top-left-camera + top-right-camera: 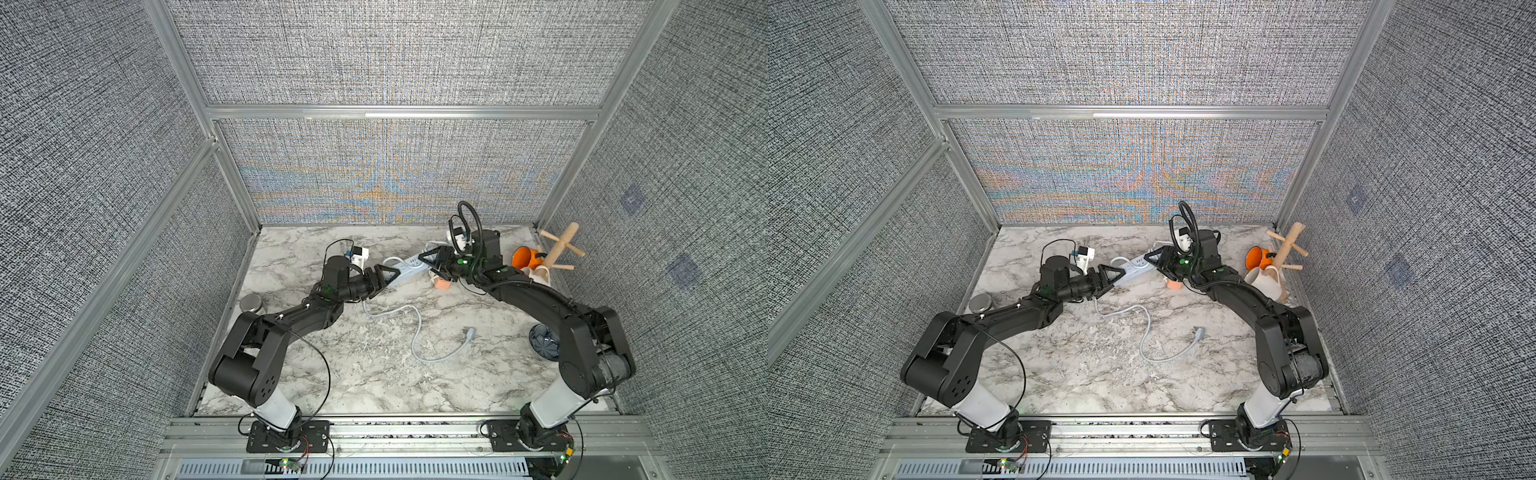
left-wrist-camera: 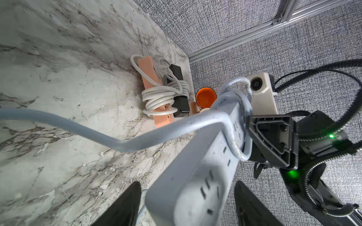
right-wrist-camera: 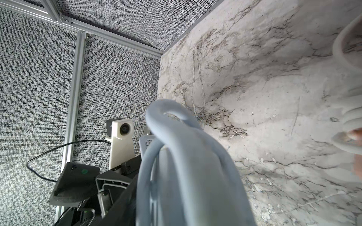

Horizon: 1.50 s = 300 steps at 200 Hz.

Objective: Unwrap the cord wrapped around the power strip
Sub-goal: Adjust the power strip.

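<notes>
arms [image 1: 291,318] black, white lower links | ribbed black conduit [image 2: 305,179] | white wrist cameras [image 2: 262,92] | green LEDs [image 2: 331,136]

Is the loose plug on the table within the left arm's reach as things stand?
Probably yes. The plug lies alone on the table between the arms. The left end effector, jaws open, straddles one end of the power strip and must back off first.

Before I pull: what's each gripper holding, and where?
Right gripper clamps the power strip at the end where the cord loops. Left gripper straddles the other end, open, holding nothing.
</notes>
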Each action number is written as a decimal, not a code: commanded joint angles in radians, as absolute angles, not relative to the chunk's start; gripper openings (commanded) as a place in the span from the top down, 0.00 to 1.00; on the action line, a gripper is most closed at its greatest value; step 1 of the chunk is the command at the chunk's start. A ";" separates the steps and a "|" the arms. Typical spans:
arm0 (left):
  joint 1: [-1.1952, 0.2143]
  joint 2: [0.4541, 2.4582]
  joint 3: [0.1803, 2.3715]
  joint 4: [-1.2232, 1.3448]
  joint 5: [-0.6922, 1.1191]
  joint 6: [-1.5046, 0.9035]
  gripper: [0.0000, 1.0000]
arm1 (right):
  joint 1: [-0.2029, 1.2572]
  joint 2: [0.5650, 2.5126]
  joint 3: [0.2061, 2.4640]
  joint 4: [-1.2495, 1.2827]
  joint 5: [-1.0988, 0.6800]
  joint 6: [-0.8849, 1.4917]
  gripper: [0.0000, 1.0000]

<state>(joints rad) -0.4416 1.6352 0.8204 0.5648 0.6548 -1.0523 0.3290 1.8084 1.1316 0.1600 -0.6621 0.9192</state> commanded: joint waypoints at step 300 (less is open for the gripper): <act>-0.382 1.654 1.006 0.366 0.689 -1.049 1.00 | 0.282 1.852 1.232 -0.042 -0.736 0.753 0.11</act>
<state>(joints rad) -0.3992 1.6505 0.9783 0.4622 0.7063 -1.1061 0.3042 1.8549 1.2057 0.0315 -0.7555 0.8555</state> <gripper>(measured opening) 0.312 0.813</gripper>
